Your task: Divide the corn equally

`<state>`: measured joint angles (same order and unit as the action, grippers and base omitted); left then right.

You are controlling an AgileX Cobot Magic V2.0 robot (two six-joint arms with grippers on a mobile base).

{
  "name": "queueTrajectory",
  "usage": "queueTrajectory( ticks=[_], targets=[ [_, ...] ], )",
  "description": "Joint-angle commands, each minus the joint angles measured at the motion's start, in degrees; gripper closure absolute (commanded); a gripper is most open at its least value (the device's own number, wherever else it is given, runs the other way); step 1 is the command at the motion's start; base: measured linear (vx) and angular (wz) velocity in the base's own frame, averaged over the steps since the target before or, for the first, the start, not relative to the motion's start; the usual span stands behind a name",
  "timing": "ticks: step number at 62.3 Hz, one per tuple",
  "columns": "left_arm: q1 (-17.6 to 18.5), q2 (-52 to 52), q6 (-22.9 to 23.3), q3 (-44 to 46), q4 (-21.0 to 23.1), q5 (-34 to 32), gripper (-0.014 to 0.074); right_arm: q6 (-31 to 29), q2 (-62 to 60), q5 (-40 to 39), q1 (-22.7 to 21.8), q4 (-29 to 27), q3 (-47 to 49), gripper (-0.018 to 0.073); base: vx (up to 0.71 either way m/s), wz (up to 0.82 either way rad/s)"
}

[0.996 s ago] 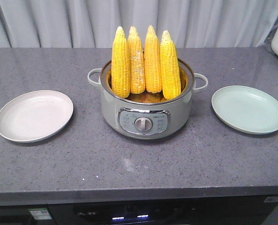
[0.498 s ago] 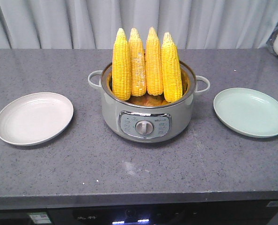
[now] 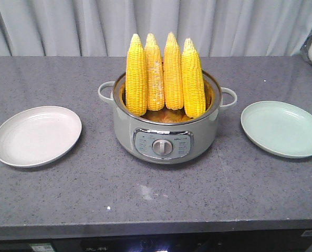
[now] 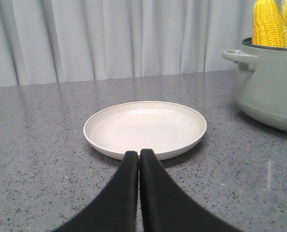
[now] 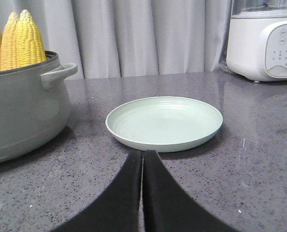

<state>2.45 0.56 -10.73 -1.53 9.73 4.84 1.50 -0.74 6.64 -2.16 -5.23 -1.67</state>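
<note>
Several yellow corn cobs [image 3: 164, 73] stand upright, tips up, in a grey-green electric pot [image 3: 166, 134] at the counter's middle; one has whitish patches. The corn [image 4: 269, 24] shows at the left wrist view's top right, and the corn [image 5: 18, 36] at the right wrist view's top left. An empty white plate [image 3: 36, 135] lies left of the pot, an empty pale green plate [image 3: 282, 128] right of it. My left gripper [image 4: 138, 153] is shut, tips just short of the white plate [image 4: 144, 126]. My right gripper [image 5: 143, 153] is shut before the green plate [image 5: 164, 121]. Neither gripper shows in the front view.
The grey speckled counter [image 3: 156, 194] ends in a front edge near the bottom of the front view. A white kitchen appliance [image 5: 264, 41] stands at the far right behind the green plate. Pale curtains hang behind the counter. The pot has side handles [image 3: 228, 96].
The whole scene has shifted slightly lower in the front view, as the camera moved. The corn, pot and plates keep their places relative to one another.
</note>
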Motion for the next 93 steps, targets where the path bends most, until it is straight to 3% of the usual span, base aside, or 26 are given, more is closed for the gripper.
queueTrajectory(
  ticks=[1,93],
  targets=[
    [0.06,0.98,0.73,-0.22,0.1,-3.92,0.0603,-0.41,-0.33,-4.06,0.22,0.56,-0.48,0.0561,0.02,0.0],
    [0.06,0.98,0.73,-0.22,0.1,-3.92,0.0603,-0.41,-0.33,-4.06,0.22,0.56,-0.48,0.0561,0.02,0.0]
  ],
)
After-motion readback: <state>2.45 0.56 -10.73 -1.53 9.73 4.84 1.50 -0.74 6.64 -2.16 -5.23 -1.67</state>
